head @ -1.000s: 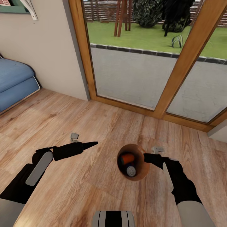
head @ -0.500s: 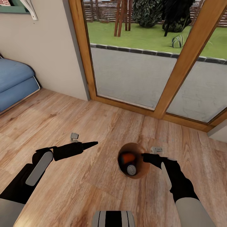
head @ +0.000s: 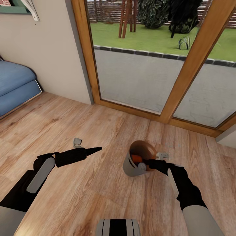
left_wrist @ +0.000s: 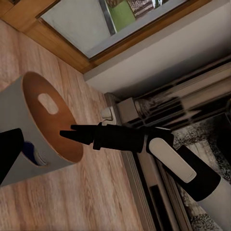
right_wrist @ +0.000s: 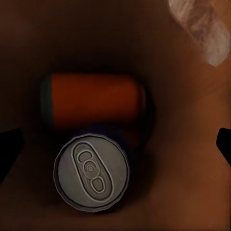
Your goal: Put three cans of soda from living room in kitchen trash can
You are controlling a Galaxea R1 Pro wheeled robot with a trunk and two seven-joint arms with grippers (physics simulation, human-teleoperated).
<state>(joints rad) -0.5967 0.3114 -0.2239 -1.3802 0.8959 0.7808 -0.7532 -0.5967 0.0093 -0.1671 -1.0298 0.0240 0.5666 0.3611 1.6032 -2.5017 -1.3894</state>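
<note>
The tash can [head: 135,164] is off the floor in front of me, tipped so its open mouth faces up and toward my right side, and it sits at the tip of my right gripper [head: 151,162], which has its rim. Inside it, in my right wrist view, an orange can of soda [right_wrist: 94,101] lies on its side across the bottom and a dark blue one [right_wrist: 91,179] has its grey top turned toward the camera; a third I cannot make out. My right fingertips [right_wrist: 9,149] show only at the two edges of that view, set wide with the bin wall between them, so I judge the right gripper clamped on the rim, though the contact itself is hidden. My left gripper [head: 95,150] hangs well apart to the left, fingers spread wide with nothing between them. The bin lies to the right of my midline, so the carry to the kitchen falls to the right arm, and its mouth must not tip further.
</note>
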